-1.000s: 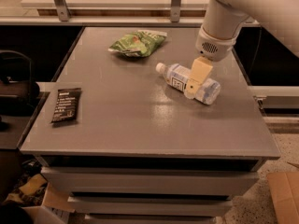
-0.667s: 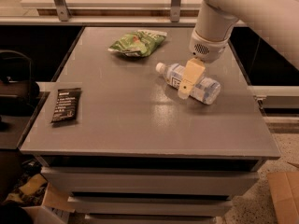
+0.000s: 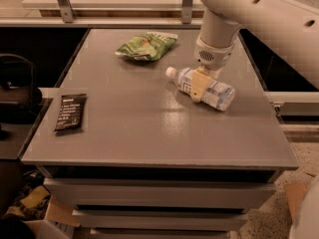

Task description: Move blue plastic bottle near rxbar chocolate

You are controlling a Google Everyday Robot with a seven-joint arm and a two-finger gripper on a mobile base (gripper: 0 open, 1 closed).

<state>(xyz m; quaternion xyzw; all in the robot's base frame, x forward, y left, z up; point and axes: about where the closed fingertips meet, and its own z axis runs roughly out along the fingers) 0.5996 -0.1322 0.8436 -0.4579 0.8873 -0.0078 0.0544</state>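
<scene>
The robot's single tool (image 3: 202, 87) is lowered onto the middle of one blue plastic bottle (image 3: 219, 93), which lies on its side at the right of the grey worktop (image 3: 149, 133), white cap pointing left; whether the tool has gripped it cannot be told. One green snack bag (image 3: 145, 46) lies nearby at the back. One rxbar chocolate (image 3: 70, 112) lies flat near the left edge, well apart from the bottle.

It looks like a robot test lab. A white robot arm (image 3: 259, 14) reaches in from the far right, its hand (image 3: 199, 86) low over the far right of a plain grey desk (image 3: 149, 133) with drawers (image 3: 159, 195). The floor is a speckled floor (image 3: 269, 218), with cardboard scraps (image 3: 55, 215) near left.
</scene>
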